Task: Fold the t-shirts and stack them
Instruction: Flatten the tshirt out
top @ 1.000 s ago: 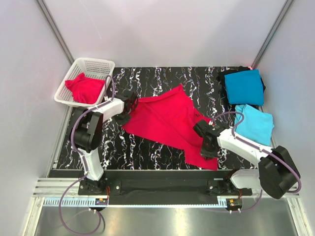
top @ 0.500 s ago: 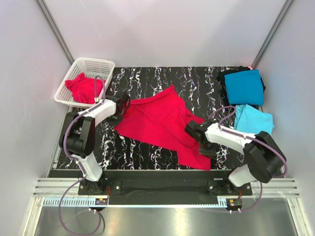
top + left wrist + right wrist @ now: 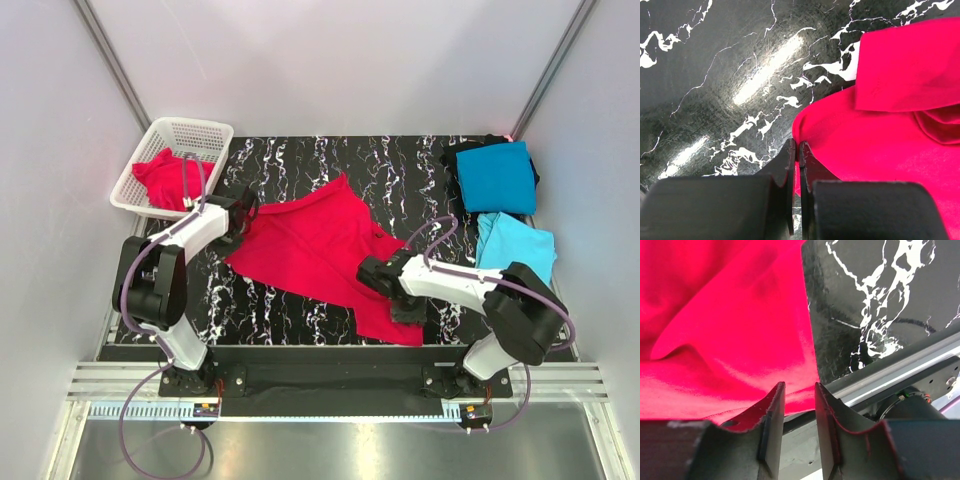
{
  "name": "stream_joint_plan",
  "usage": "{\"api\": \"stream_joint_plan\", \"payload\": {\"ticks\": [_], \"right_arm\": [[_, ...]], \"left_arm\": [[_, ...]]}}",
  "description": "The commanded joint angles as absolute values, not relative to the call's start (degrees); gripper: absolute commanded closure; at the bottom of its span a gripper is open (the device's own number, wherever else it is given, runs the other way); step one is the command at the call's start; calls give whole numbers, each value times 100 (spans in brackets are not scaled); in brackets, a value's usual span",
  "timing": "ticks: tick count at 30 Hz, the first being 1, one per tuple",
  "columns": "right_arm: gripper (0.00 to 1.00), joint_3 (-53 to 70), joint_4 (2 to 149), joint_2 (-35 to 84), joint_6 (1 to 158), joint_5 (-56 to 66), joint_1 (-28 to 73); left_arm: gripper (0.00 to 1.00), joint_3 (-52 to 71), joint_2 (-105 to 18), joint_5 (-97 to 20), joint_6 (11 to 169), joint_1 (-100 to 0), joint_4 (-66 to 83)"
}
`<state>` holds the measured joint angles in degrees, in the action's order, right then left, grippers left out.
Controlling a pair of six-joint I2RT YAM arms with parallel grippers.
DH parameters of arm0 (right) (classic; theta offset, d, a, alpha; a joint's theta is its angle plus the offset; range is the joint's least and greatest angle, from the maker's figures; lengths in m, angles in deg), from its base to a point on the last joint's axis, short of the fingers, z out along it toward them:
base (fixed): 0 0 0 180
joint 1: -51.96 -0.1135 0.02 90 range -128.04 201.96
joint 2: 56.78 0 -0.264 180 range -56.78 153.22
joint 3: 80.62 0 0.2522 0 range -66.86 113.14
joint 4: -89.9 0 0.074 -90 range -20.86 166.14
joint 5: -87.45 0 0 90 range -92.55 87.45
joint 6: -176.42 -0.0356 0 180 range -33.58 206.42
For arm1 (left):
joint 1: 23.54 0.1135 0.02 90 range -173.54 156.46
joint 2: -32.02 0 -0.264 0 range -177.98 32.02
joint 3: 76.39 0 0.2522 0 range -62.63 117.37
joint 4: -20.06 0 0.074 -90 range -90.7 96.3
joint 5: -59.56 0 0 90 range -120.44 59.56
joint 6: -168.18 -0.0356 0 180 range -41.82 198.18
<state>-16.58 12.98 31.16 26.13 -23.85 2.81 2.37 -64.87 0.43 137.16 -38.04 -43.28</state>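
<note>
A crimson-red t-shirt (image 3: 315,245) lies spread and rumpled across the middle of the black marbled table. My left gripper (image 3: 250,213) is shut on its left edge; in the left wrist view the fingertips (image 3: 796,147) pinch the red hem (image 3: 880,140) low over the table. My right gripper (image 3: 368,274) sits over the shirt's lower right part. In the right wrist view its jaws (image 3: 799,387) stand a narrow gap apart with nothing between them, and the red cloth (image 3: 730,330) lies under them. A folded teal-blue shirt (image 3: 497,175) and a sky-blue shirt (image 3: 517,250) lie at the right.
A white mesh basket (image 3: 150,150) at the back left holds another red shirt (image 3: 170,178). A dark cloth (image 3: 455,155) shows under the teal-blue shirt. The table's front rail (image 3: 900,365) runs close to my right gripper. Grey walls stand on three sides.
Both grippers have moved left. The left one has pulled the red shirt's edge towards the basket, and the whole shirt has shifted left. The right gripper has slid left over the cloth.
</note>
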Motion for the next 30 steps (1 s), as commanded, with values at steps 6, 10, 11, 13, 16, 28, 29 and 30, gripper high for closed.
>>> {"api": "stream_joint_plan", "payload": {"ticks": [6, 10, 11, 13, 16, 28, 29, 30], "right_arm": [[62, -1422, 1128, 3954, 1902, -2259, -192], [54, -1430, 1075, 4122, 1420, -2451, -359], [53, -1465, 1066, 4131, 1339, -2582, -385], [50, -1457, 1040, 4148, 1086, -2724, -412], [51, -1448, 926, 4131, 785, -2865, -412], [56, 316, 241, 4280, 1890, -3811, -421], [56, 719, 109, 4315, 1945, -3927, -403], [56, 853, 152, 4367, 2050, -3963, -386]], "left_arm": [[100, 136, -6168, 208, 13777, -3760, -4318], [100, 74, -6124, 129, 13759, -3760, -4265], [100, 74, -6132, 120, 13750, -3760, -4265], [100, 83, -6141, 102, 13715, -3760, -4248], [100, 66, -6115, 67, 13706, -3760, -4222], [100, -5, -5773, -327, 13540, -3769, -4143], [100, -31, -5755, -389, 13513, -3769, -4116], [100, -40, -5737, -434, 13470, -3769, -4107]]}}
